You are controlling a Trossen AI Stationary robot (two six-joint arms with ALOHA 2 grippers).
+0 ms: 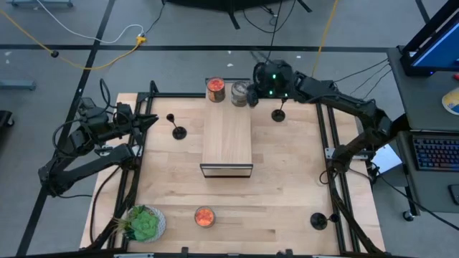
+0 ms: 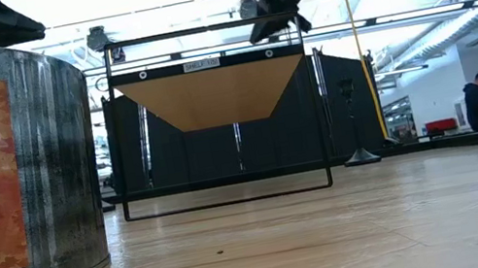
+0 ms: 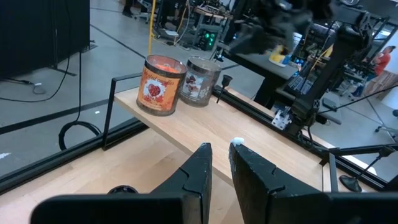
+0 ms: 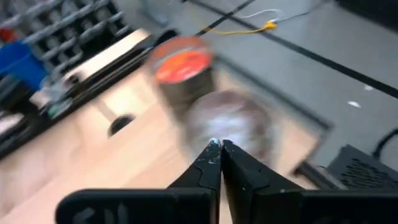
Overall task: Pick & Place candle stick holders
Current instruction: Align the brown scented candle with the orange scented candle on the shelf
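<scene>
From above, the whole table point(image 1: 287, 208) is laid out: a wooden shelf point(image 1: 226, 140) in the middle, three black candle stick holders around it, and both arms. One holder point(image 1: 178, 131) stands left of the shelf, a second holder point(image 1: 278, 113) upper right of it, and a third holder point(image 1: 318, 220) in the lower right corner of the table.

The table-level camera gives none of that layout. A big tin jar with an orange label point(image 2: 3, 166) fills its left side, the shelf frame stands at centre, one holder point(image 2: 354, 124) shows at right of centre, and a person stands far off at the right edge.

At the top of the overhead frame sit an orange-filled jar point(image 1: 216, 89) and a silvery-grey jar point(image 1: 239, 94) side by side. Another jar with red-orange contents point(image 1: 204, 216) sits at bottom centre, and a green plant in a dish point(image 1: 144, 223) at lower left.

The right gripper point(image 1: 255, 90) hovers just beside the silvery jar, with the second holder near it, down and to the right. Its own camera shows its fingers point(image 4: 208, 163) pressed together, holding nothing. The left gripper point(image 1: 152, 120) waits at the table's left edge, close to the first holder; its fingers point(image 3: 198, 168) stand slightly parted and empty.
</scene>
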